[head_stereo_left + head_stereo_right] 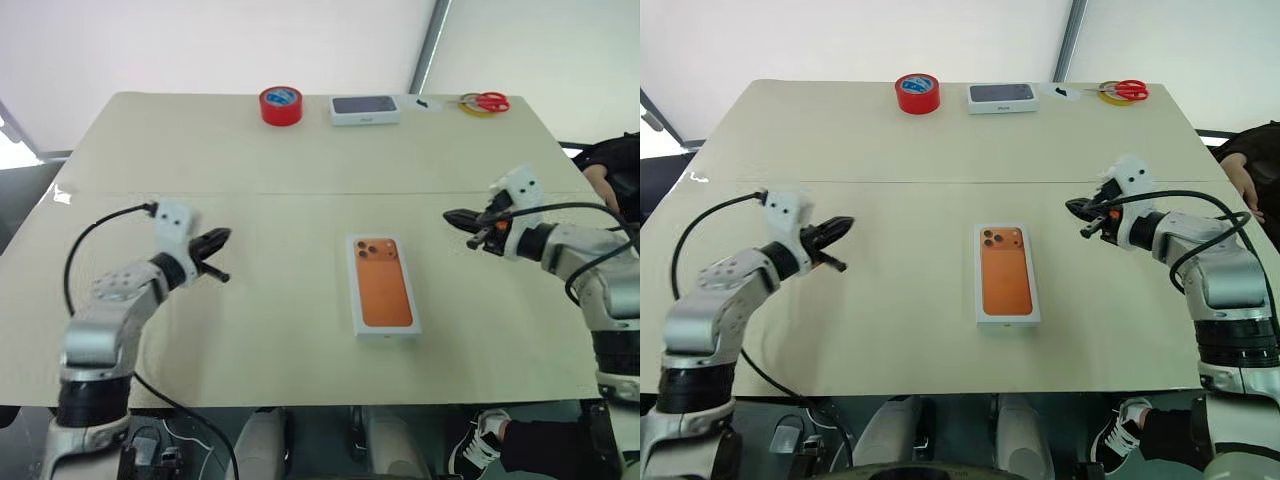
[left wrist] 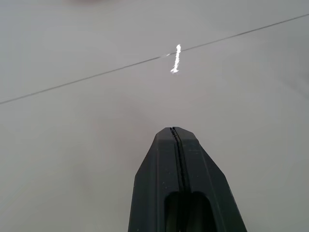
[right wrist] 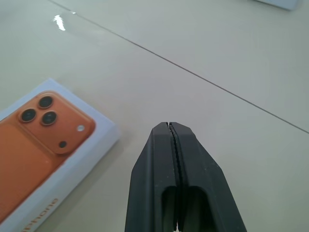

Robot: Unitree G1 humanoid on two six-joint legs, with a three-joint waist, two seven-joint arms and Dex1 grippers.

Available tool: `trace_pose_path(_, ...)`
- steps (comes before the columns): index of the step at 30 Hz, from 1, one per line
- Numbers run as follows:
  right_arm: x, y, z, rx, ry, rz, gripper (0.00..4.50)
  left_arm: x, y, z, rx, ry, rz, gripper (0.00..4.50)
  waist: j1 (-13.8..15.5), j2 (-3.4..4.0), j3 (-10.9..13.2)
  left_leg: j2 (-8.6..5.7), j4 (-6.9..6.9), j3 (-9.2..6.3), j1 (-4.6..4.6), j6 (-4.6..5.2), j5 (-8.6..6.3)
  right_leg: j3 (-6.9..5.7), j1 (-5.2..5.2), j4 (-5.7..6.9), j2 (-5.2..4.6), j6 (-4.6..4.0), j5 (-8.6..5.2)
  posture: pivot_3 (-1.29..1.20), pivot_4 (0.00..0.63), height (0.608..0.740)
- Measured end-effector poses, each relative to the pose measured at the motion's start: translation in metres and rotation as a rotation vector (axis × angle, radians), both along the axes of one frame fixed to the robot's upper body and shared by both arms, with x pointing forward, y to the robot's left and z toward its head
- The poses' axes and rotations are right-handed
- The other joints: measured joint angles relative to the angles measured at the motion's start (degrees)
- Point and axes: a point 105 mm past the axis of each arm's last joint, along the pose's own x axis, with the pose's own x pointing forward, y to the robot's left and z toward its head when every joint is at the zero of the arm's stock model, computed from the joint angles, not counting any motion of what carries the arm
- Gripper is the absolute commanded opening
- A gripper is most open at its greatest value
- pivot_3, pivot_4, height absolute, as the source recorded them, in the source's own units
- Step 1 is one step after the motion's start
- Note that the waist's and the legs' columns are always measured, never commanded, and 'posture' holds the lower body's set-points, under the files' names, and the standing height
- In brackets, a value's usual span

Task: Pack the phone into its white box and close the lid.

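step in hand: The lid (image 1: 385,285) with the orange phone picture sits squarely on the white box (image 1: 391,334) in the middle of the tabletop (image 1: 270,320), so the box looks shut. By my judgement the packing is either finished or not yet begun; the pictures alone cannot settle which.
phone: No loose phone lies on the tabletop. Whether it is inside the shut box cannot be told.
left hand: The left hand (image 1: 220,255) hangs above bare tabletop, well to the left of the box, its two black fingers pressed together and holding nothing.
right hand: The right hand (image 1: 1077,212) hangs to the right of the box and a little beyond it, fingers likewise together and empty, pointing toward the middle.
next move: If the phone is in, nothing more than keeping both hands clear is called for. If not, the lid must come off first, which needs fingers parted and set on its long edges, the other hand steadying the tray.
other things: Along the far edge stand a red tape roll (image 1: 281,105), a white box with a dark top (image 1: 365,109), and red-handled scissors (image 1: 487,101) on a yellow ring, with a small white scrap (image 1: 428,104) beside them.
in the way: Nothing lies between either hand and the box. A person's arm (image 1: 600,180) shows at the right edge, apart from the work.
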Motion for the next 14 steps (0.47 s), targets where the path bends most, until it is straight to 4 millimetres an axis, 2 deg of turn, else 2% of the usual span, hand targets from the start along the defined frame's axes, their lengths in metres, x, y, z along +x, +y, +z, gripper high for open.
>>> trace_pose_path(3, -0.0001, -0.0006, -0.0026, 0.006, -0.003, 0.031, 0.02, -0.0065, 0.0092, -0.0102, 0.009, 0.025, 0.031, 0.0, 0.0, 0.01, 0.0, 0.02, 0.0, -0.02, 0.01, 0.0, 0.0, -0.02, -0.01, 0.01, 0.02, 0.0, 0.0, 0.0, 0.15, 0.732)
trace_pose_path(7, -0.0003, 0.0039, 0.0013, -0.004, -0.05, 0.074, 0.02, -0.0072, 0.0143, -0.0109, 0.006, 0.019, 0.064, 0.0, 0.0, 0.01, 0.0, 0.02, 0.0, -0.02, 0.01, 0.0, 0.0, -0.01, -0.01, 0.03, 0.03, 0.02, 0.01, 0.0, 0.15, 0.732)
trace_pose_path(14, -0.0057, 0.0055, -0.0075, -0.005, -0.015, 0.112, 0.02, -0.0055, 0.0116, -0.0122, -0.024, 0.005, 0.089, 0.0, 0.0, 0.01, 0.0, 0.02, 0.0, -0.01, 0.01, 0.0, 0.0, -0.01, -0.01, 0.03, 0.02, 0.02, 0.02, 0.0, 0.15, 0.732)
